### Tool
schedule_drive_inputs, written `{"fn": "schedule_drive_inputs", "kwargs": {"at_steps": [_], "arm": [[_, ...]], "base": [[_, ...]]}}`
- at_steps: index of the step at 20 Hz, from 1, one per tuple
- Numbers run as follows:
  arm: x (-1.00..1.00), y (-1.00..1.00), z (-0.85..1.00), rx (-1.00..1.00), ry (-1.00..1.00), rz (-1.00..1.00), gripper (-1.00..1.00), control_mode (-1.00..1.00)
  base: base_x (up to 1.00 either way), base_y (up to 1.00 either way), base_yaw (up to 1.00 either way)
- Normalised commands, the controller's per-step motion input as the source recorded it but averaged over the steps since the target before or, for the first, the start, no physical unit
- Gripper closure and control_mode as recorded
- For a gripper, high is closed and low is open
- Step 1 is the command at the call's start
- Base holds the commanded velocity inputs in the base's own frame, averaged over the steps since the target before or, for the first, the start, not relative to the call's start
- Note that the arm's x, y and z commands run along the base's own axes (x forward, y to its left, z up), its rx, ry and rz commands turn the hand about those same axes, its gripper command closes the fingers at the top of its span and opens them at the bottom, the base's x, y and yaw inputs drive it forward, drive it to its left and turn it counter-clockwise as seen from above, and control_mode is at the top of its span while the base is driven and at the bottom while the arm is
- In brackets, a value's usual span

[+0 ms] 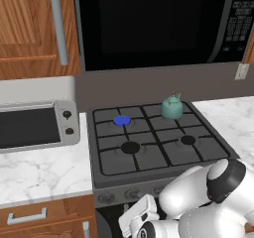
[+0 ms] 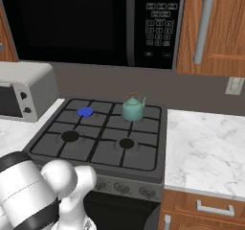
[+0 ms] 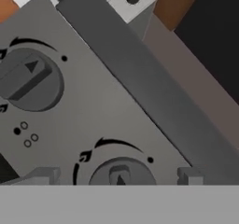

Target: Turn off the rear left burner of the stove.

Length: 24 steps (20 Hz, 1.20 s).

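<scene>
While rear left burner (image 1: 122, 120) glows blue, teal kettle (image 1: 172, 107) sits just right.

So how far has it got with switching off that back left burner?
The arm has reached the front of the stove: the hand view shows two knobs close up, and the gripper sits over the lower knob, a finger on either side, not yet closed on it. The rear left burner shows bright blue, so it looks on. Gripping and turning the knob remain.
</scene>
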Motion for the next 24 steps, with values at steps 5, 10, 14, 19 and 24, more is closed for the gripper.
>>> {"fn": "schedule_drive_inputs", "kwargs": {"at_steps": [5, 10, 14, 19, 24], "arm": [[0.25, -0.28, 0.0, 0.0, 0.01, 0.01, -1.0, -1.0], [0.22, -0.43, 0.0, 0.0, 0.0, 0.0, -1.0, -1.0], [0.31, -0.38, 0.0, 0.0, 0.0, 0.0, -1.0, -1.0], [0.31, -0.23, 0.03, 0.0, 0.0, 0.0, -1.0, -1.0], [0.31, -0.13, 0.15, 0.0, 0.0, 0.0, -1.0, -1.0]], "base": [[0.0, 0.0, 0.0], [0.0, 0.0, 0.0], [0.0, 0.0, 0.0], [0.0, 0.0, 0.0], [0.0, 0.0, 0.0]]}}
